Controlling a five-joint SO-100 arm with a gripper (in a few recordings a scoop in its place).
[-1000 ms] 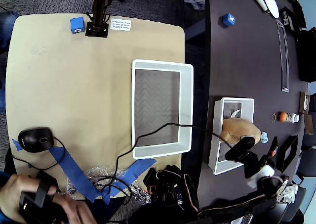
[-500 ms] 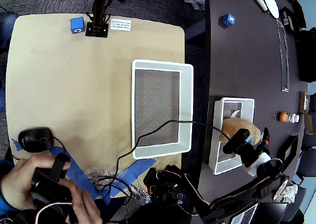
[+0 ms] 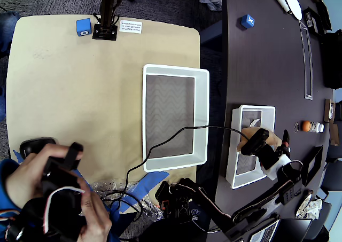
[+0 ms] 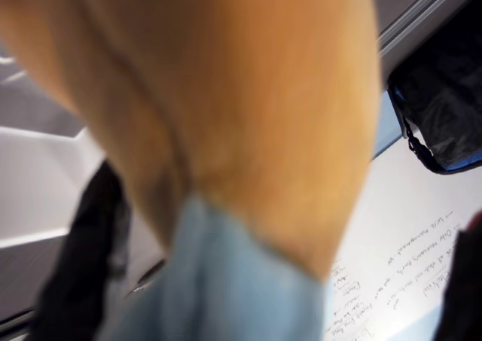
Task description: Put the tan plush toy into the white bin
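At the lower right of the overhead view, the gripper (image 3: 255,140) is down on the tan plush toy (image 3: 270,141), which lies in the smaller white bin (image 3: 233,146) on the dark table (image 3: 256,65). The dark body of the gripper covers the left part of the toy, but a finger shows just right of the toy, and the fingers are apart on either side of it. The wrist view shows this too: the toy (image 4: 226,108) is very close to the lens and blurred, tan above and light blue at the bottom, with one dark finger at the lower left and the other at the lower right.

From the gripper, the toy's visible part lies toward the right of the frame, touching or almost touching it. The toy seems a little longer from left to right than from top to bottom, across the narrow bin, but too much is covered to be sure.

The white bin (image 3: 201,114) is the larger one, to the left in the overhead view, on the tan table (image 3: 80,92), with a strip of dark table between the two bins. I judge that the coming move must lift the toy over the small bin's wall and carry it left.

A black cable (image 3: 181,132) crosses the lower part of the larger bin.
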